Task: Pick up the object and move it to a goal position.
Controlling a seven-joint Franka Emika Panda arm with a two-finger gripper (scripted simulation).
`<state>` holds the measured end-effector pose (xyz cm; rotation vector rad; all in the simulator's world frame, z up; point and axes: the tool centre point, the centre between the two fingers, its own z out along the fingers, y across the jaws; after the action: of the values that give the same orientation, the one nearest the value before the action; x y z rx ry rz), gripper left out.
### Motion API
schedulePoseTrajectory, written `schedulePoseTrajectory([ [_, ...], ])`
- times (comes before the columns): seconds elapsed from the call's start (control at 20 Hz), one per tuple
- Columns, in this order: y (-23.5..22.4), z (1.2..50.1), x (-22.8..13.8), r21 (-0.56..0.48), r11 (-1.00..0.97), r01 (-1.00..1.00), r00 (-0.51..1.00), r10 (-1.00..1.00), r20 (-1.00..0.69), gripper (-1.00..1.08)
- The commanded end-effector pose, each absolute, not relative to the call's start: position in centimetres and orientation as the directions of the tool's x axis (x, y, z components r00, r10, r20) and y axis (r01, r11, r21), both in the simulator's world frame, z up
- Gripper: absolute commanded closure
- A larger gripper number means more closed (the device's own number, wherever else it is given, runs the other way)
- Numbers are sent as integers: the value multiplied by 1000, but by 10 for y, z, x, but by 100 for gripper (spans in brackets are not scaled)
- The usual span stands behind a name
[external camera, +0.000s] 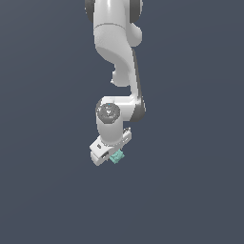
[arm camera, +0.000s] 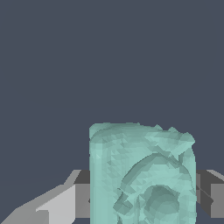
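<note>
- Holding the object is where I judge myself to be: the pick looks made or nearly made, and the carry to the goal position is what remains.
- Starting at the exterior view's left, I see only flat dark ground; no goal marker shows there, or anywhere else in either picture.
- Toward the middle, my arm (external camera: 116, 43) hangs down from the top of the exterior view, and my gripper (external camera: 110, 153) sits at its low end, white and tilted.
- Just on the exterior view's right of the gripper body, the object (external camera: 117, 156) peeks out as a small teal-green lump, touching the gripper.
- In the wrist view the object (arm camera: 142, 175) fills the space between my fingers (arm camera: 65, 203), one pad on each side, its swirl relief facing the camera.
- My jaws look closed against its two sides, so I read this as a grip on the object; whether it has left the ground I cannot tell.
- Next, I think, calls for keeping the squeeze firm and travelling smoothly, since the lumpy surface may give uneven contact and let the piece twist.
</note>
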<state>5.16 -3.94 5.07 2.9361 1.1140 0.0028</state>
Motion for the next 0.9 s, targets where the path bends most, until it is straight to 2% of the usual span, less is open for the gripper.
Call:
schedulePoseTrajectory([
  [0.0,-39,49,51,0,-748,664,748,664,0,108],
  [0.5,-38,54,50,1,-748,664,748,664,1,108],
  [0.85,-33,76,41,1,-748,664,748,664,1,108],
])
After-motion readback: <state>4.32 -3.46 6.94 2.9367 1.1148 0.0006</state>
